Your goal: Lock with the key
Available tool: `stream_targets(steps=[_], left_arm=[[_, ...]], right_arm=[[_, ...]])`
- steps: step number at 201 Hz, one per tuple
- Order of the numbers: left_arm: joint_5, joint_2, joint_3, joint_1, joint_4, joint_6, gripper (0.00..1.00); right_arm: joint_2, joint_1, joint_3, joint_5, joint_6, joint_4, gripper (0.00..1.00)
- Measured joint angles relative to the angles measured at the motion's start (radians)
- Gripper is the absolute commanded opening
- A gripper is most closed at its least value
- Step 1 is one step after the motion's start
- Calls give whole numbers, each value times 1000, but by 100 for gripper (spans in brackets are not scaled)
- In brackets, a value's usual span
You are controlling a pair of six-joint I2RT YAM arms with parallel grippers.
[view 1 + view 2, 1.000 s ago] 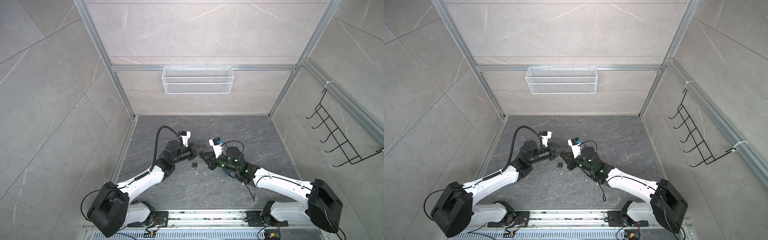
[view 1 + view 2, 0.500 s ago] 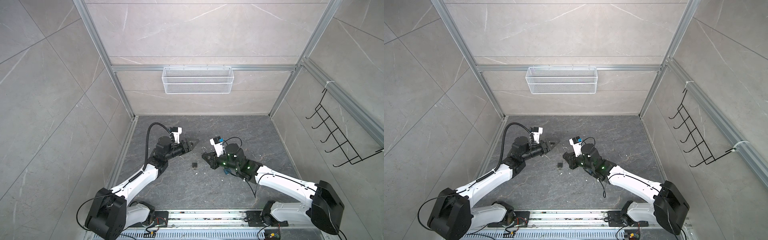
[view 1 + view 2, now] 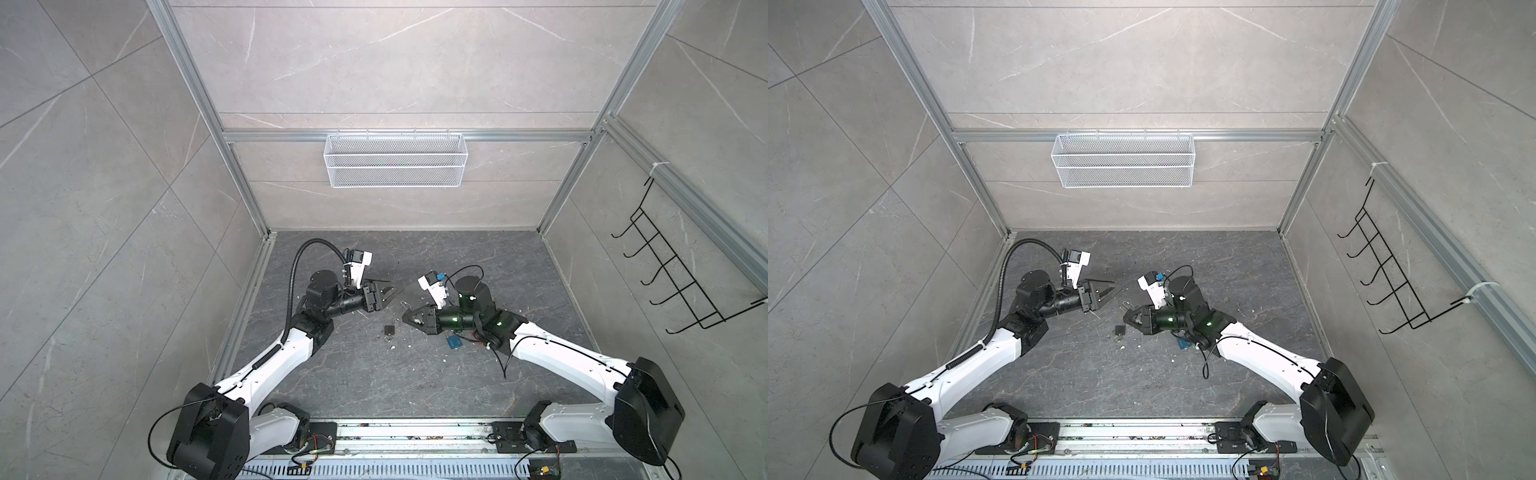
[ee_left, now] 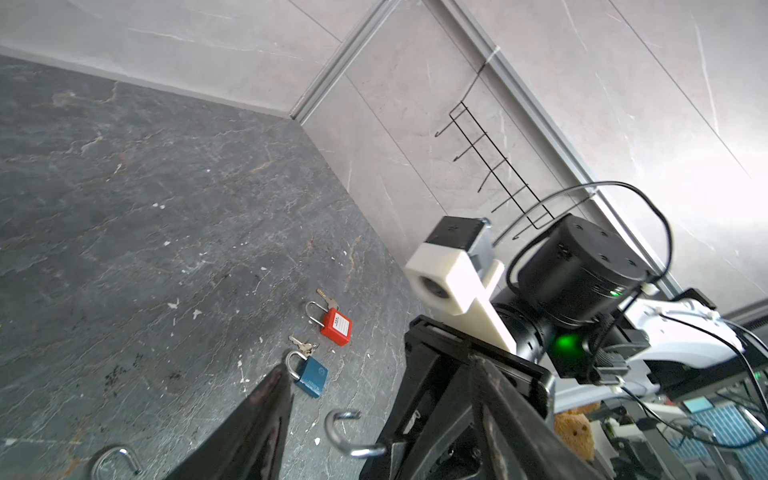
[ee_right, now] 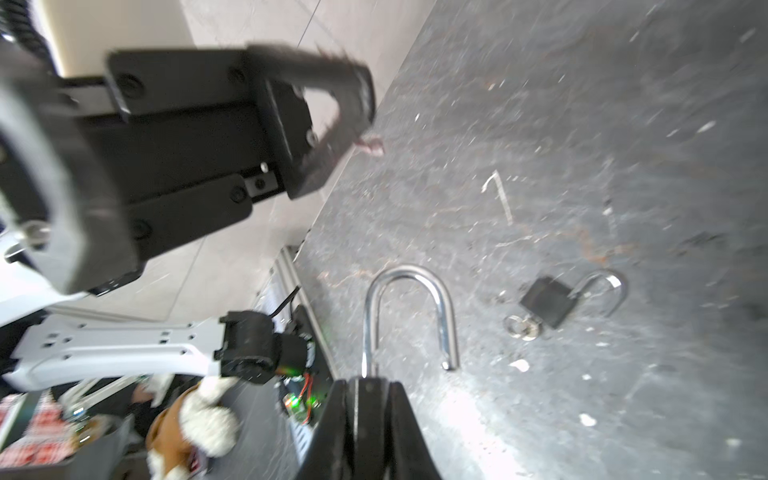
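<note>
Right gripper (image 5: 369, 384) jaws are clamped together on a padlock (image 5: 370, 320). Its body is hidden between them and its shackle (image 5: 409, 272) is swung open with one leg free. The left gripper (image 3: 395, 291) hovers just across from it, jaws apart and holding nothing. On the floor (image 3: 415, 257) between the two lies a black lock (image 5: 548, 301), also open, with a key ring (image 5: 521, 326) touching its base. I read this as the gap between gripping and keying: the lock is presented and the key is not yet in hand. The fingers cover the keyway, so I can't tell whether a key already sits in it. If none does, my next move is to bring the left gripper down on a key. That means pinching a thin flat thing off a hard surface and lining it up with the keyway while the right holds the body steady. The shackle also has to be pressed home. Beside the right arm sits a blue lock (image 4: 311, 376) with keys (image 4: 303, 345) at its shackle, and just beyond it a red lock (image 4: 336, 326). The floor is dark grey stone flecked with white chips. The walls (image 3: 374, 75) are pale tile in aluminium framing, with a white wire basket (image 3: 392, 166) on the far one and a black hook rack (image 3: 673, 282) on the right.
</note>
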Motion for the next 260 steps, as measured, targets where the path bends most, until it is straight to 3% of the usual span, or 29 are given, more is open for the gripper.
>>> stream_targets(steps=[64,200,260], left_arm=[[109,0,-1,-14,61,47,68],[221,53,-14,-56,115,79,59],[239,78,-14,-66,131,73,47]], right_arm=[[25,-23,26,-145,42,-7,0],[29,-62,25,-265,130,42,0],[24,-80,23,-273,134,46,0]])
